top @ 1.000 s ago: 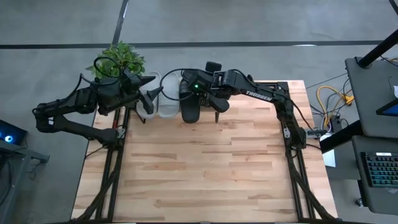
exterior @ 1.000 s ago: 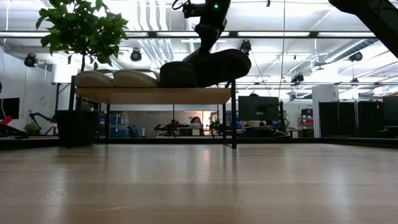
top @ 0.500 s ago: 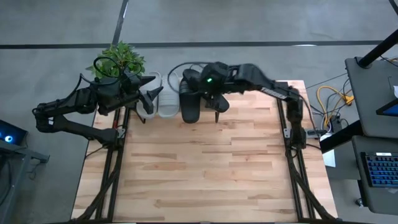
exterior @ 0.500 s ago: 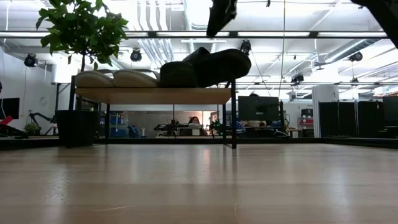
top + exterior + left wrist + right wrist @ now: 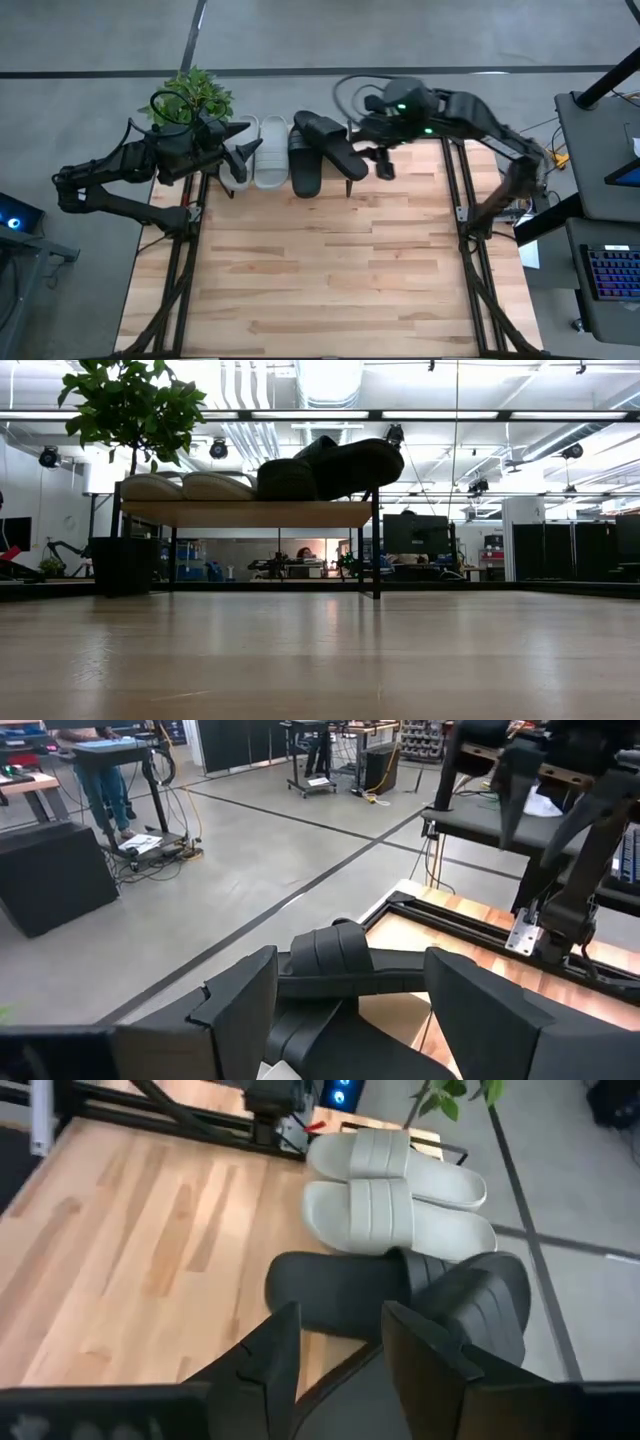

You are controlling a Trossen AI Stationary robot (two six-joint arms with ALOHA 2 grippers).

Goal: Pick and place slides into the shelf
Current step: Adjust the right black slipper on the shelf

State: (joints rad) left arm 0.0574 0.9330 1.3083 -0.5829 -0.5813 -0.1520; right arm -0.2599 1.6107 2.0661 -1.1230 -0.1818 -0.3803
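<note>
We see four slides (image 5: 295,155) on the shelf (image 5: 250,513), one black slide (image 5: 335,148) lying crooked; the right gripper (image 5: 383,160) hovers nearby, fingers apart and empty, and the left gripper (image 5: 243,157) waits with fingers apart.

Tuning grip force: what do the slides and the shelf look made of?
Light grey slides: seemingly moulded foam or rubber, matte, ribbed straps, one-piece look. Black slides: same shape, matte, likely the same. Shelf: light wood top board with thin black legs, probably metal.

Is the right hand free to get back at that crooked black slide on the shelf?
Probably yes. The right hand hangs just beside the tilted black slide, fingers apart, nothing between them; the slide lies uppermost, leaning on its mate.
</note>
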